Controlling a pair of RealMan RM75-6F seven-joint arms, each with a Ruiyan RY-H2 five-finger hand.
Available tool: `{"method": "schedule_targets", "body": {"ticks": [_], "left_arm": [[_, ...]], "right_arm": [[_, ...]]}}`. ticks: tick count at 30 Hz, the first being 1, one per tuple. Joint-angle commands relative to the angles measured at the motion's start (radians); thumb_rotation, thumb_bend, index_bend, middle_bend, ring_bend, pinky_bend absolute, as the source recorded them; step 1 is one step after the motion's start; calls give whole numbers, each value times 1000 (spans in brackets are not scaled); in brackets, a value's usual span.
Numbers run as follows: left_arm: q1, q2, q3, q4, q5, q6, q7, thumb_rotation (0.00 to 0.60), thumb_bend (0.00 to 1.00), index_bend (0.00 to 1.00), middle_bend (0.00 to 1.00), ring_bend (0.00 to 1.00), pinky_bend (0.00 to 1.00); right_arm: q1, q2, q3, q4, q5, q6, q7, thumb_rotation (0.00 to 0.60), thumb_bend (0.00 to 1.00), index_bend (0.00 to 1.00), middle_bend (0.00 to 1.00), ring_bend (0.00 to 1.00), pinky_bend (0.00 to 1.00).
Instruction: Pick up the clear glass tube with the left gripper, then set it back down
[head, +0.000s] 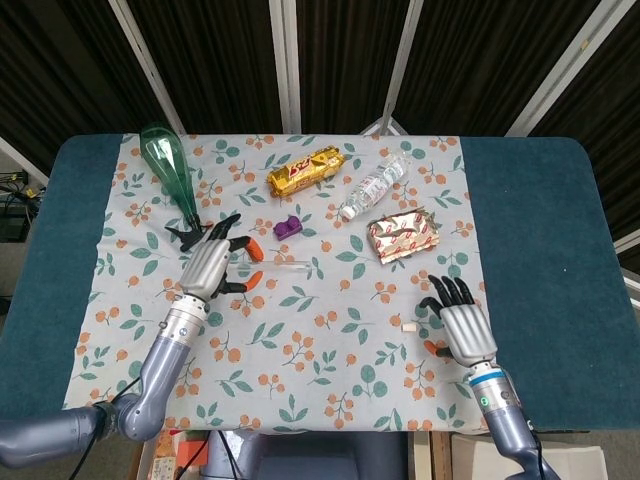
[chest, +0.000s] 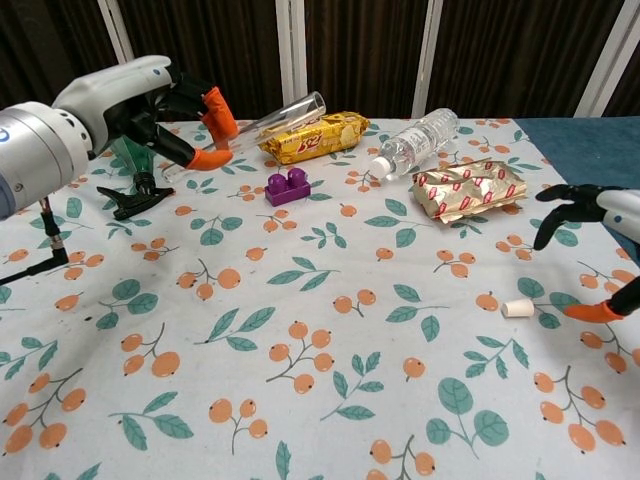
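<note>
Clear, colourless glass tube (chest: 262, 124), a long thin straight cylinder; transparent enough that the floral cloth shows through it in the head view (head: 283, 267). One end is open with a round rim, seen in the chest view. Pose: lifted clear of the bench, tilted, open end higher and pointing toward the gold packet side. Tube is pinched partway along between orange-tipped fingers (chest: 219, 108) of the left robot hand (chest: 150, 105). Tube appears intact. Contents: none discernible.
</note>
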Motion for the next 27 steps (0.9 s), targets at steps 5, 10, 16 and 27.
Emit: {"method": "schedule_targets", "body": {"ticks": [5,10,16,27], "left_arm": [[-1,14,-1,-7,-13,9,6,600,528,605,494,46,0],[-1,18,1,-7,-21,15,8,600,528,605,494,46,0],[-3,20,7,-10,-24,20,10,600,528,605,494,46,0],[-7,24,12,-22,-23,31,11,600,527,605,494,46,0]], "right_arm": [[44,-24,-16,72,-26,-42,-4,600,212,405,115,18,0],[58,-45,-13,99,-17,-51,-1,600,212,424,120,20,0],[72,-64,-16,132,-10,-60,-1,600,225,450,128,22,0],[82,-92,-17,173,38,-78,-15,600,248,526,148,22,0]]}}
